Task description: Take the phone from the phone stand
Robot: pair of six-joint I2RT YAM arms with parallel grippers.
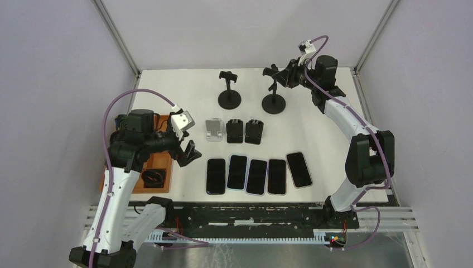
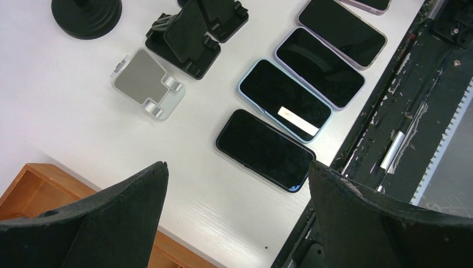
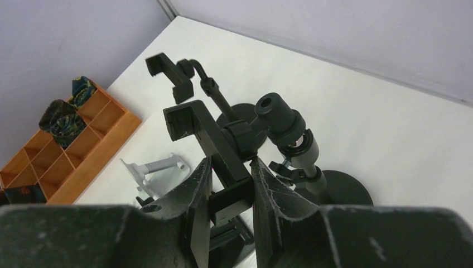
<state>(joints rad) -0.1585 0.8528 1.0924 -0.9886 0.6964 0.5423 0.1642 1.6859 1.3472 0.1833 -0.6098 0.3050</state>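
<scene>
Worktop, white, boxed by pale lilac walls. Five phones lie flat in one row. Behind the row: three small stands, then two pole stands. Left of it: one tray, left gripper spread. The right gripper pinches the right pole stand's clamp.

5 phones | 2 pole stands | 3 sm stands | 1 tray
</scene>
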